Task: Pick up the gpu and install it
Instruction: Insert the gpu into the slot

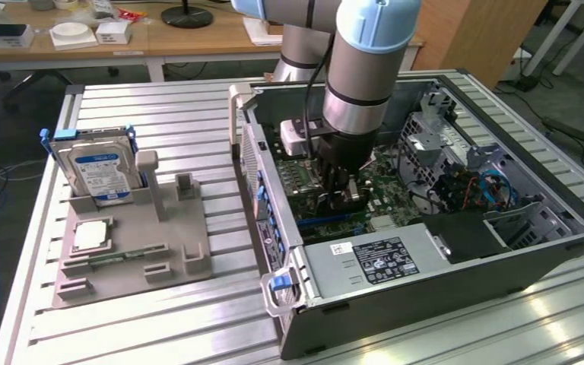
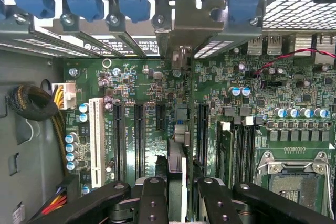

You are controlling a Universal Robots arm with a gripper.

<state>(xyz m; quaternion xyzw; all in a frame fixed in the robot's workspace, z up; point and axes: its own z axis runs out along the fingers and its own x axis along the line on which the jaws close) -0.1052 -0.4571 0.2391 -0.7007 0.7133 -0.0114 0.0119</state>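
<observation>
Inside the computer case (image 1: 424,304), at three o'clock from the parts stand (image 1: 170,228) in the exterior view, our gripper (image 2: 178,184) clamps the gpu (image 2: 178,148) edge-on above the motherboard (image 2: 262,93), so we should keep it upright and press evenly.

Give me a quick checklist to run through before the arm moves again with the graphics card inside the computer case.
1. The gripper clamps the graphics card: ok.
2. Card inside the case, above the motherboard: ok.
3. Card edge lined up with a slot: cannot tell.
4. Card seated in a slot: cannot tell.
5. The red wire lies apart from the card: ok.
</observation>
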